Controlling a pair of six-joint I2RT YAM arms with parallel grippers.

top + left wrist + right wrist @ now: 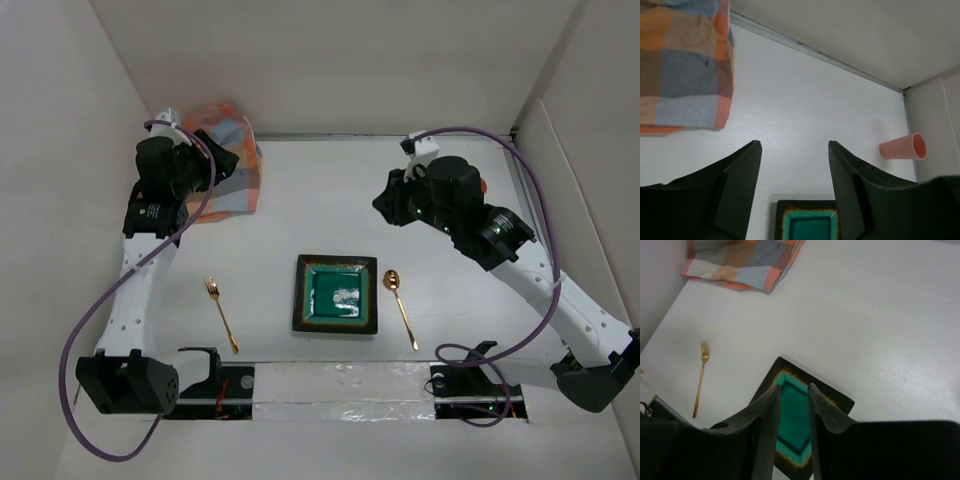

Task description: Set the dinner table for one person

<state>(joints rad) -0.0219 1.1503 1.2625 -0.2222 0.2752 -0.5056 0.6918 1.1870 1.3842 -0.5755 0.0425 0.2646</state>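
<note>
Dinner table (330, 200) lies under both arms: plate (336, 294) at centre, fork (221, 313) at 9 o'clock, spoon (400, 305) at 3 o'clock, cloth (230, 165) at 11 o'clock. Left gripper (795, 150) spread wide, empty; right gripper (794, 390) narrowly apart, empty.

Checked cloth (238, 150) partly behind the left arm (150, 215).
</note>
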